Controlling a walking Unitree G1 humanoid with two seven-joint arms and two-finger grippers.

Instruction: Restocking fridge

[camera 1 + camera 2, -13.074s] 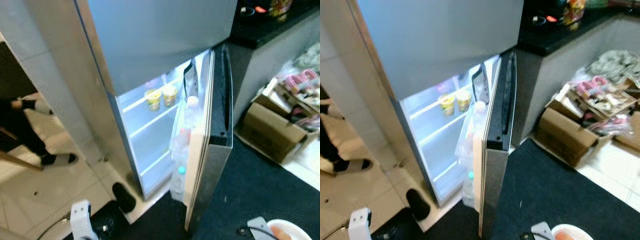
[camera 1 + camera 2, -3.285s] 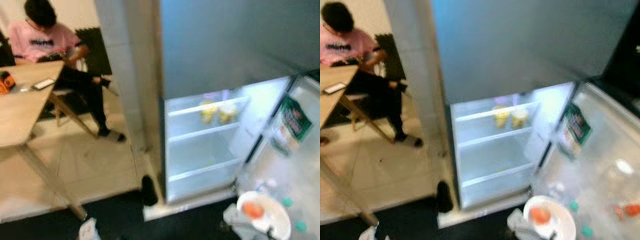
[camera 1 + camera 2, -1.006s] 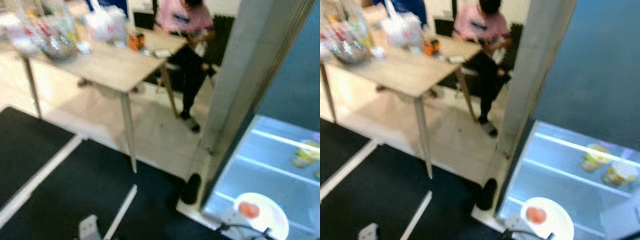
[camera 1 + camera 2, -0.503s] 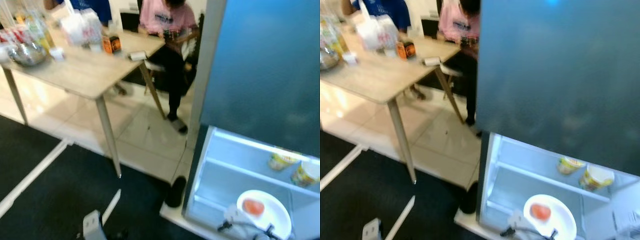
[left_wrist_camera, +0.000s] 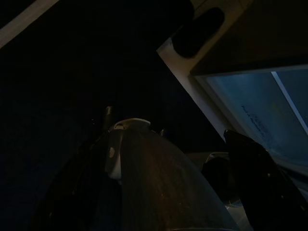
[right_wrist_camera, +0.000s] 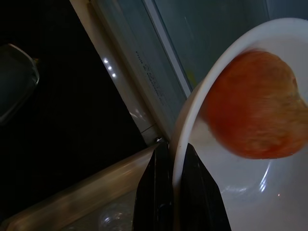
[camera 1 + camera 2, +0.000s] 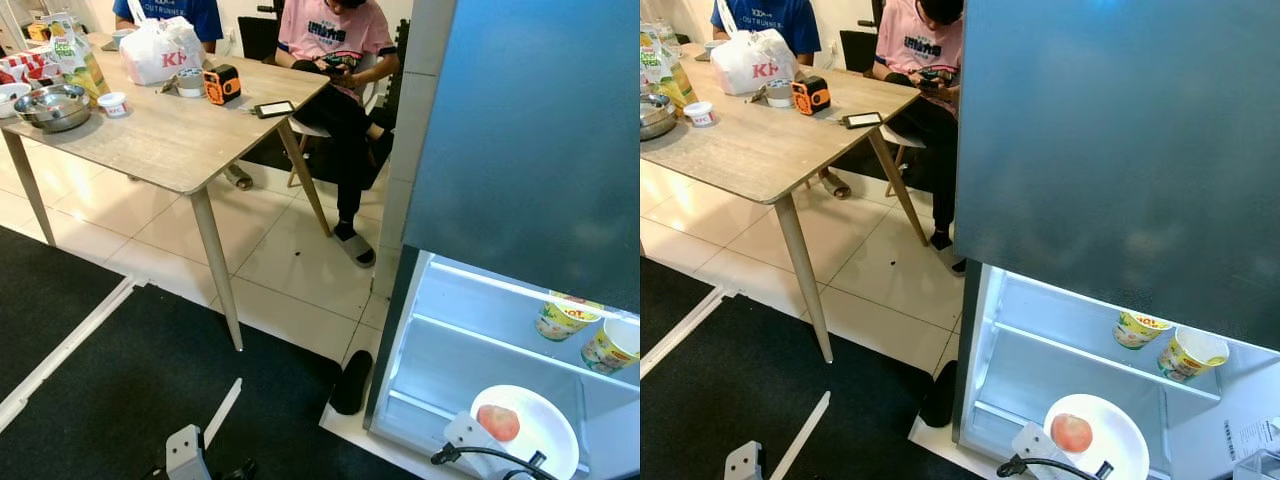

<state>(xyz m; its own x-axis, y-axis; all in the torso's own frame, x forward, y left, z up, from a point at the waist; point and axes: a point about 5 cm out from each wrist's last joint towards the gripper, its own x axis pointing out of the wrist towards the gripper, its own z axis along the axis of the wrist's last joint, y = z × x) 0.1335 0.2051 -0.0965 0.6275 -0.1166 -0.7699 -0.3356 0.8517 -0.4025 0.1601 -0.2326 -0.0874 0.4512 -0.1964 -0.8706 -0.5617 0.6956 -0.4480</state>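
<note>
Right tool (image 6: 175, 192) is pinched shut on the rim of the white plate (image 7: 545, 440), both black fingers (image 6: 154, 192) clamped either side of the edge, so the whole plate hangs off one thin grip point. The orange-red fruit (image 7: 498, 422) sits loose on the plate, which is held low in front of the open fridge (image 7: 470, 350), over the lower shelf (image 7: 440, 370) area and not yet set down. Risk 1: any tilt while reaching in and the fruit rolls off, nothing holds it. Risk 2: an edge grip on a smooth rim can slip or let the plate swing under its own weight. Risk 3: the plate edge clips the fridge frame or shelf lip on the way in. Two yellow cups (image 7: 560, 318) stand on the shelf above, so lifting too high could knock them. Left tool (image 5: 144, 183) hangs idle in the dark by the floor; can't tell if its fingers are apart. The black shoe (image 7: 350, 382) on the floor beside the fridge base is a trip hazard if the robot steps closer. A person in pink (image 7: 335, 40) sits at the table (image 7: 160, 140), well apart.
</note>
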